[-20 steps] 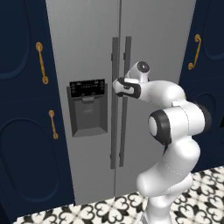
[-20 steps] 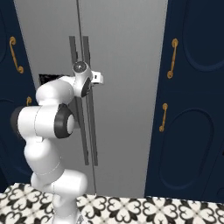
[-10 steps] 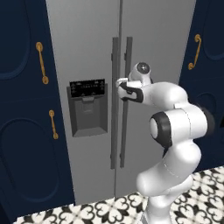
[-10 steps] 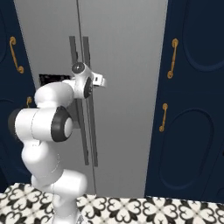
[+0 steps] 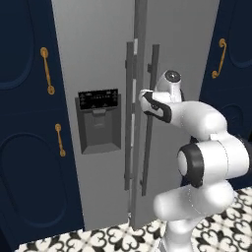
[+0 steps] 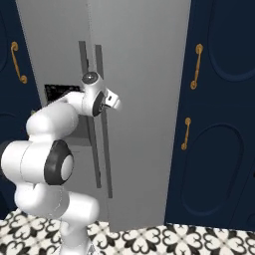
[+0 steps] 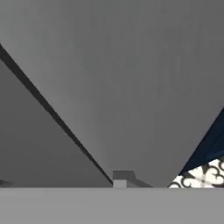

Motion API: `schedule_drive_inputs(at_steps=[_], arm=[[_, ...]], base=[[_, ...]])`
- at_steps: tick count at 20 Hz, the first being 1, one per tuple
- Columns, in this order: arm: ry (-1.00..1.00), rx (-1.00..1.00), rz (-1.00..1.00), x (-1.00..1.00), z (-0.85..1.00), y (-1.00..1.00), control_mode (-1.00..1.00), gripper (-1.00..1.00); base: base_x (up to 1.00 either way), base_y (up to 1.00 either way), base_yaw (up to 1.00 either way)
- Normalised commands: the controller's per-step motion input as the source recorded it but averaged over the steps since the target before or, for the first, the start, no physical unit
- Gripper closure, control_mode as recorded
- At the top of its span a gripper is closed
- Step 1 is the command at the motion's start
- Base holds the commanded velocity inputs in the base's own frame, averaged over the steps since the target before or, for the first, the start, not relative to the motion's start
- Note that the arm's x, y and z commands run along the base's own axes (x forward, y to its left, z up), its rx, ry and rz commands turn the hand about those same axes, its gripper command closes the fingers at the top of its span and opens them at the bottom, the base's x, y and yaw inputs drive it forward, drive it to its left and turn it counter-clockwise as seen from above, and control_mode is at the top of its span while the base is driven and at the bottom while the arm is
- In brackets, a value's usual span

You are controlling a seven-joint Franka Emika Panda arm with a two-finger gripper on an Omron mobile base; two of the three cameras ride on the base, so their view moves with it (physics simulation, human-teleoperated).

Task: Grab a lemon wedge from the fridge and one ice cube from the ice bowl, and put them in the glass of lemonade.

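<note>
We are seeing the arm's hand (image 5: 150, 101) moving outward from the fridge (image 5: 98, 59), shifting rightward with the right door's dark handle (image 5: 150, 118). The right fridge door (image 6: 144, 99) is swinging slightly out from the fridge's centre seam, its bottom edge jutting forward. The elbow is dropping.

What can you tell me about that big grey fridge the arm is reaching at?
The fridge is tall, grey and metallic-looking, with two side-by-side doors, the right one slightly open. Two long dark handles run vertically by the centre seam. A black dispenser panel sits in one door. Navy cabinets flank it. The gripper is at the handles.
</note>
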Motion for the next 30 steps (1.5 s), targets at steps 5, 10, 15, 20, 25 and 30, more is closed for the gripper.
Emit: schedule_drive_inputs(at_steps=[5,10,15,20,25,30], arm=[[-0.01,0.16,-0.13,-0.96,0.07,-0.98,-1.00,1.00],[-0.13,0.05,-0.11,-0.84,-0.02,-0.95,-1.00,1.00],[-0.03,0.04,-0.10,-0.57,0.19,-0.85,-1.00,1.00],[0.00,0.00,-0.12,-0.35,0.39,-0.43,-1.00,-1.00],[0.00,-0.01,0.03,-0.60,0.74,0.33,-1.00,-1.00],[0.00,-0.15,0.08,-0.67,0.88,1.00,-1.00,-1.00]], base=[[0.00,0.00,0.00],[0.00,0.00,0.00],[0.00,0.00,0.00],[0.00,0.00,0.00],[0.00,0.00,0.00],[0.00,0.00,0.00]])
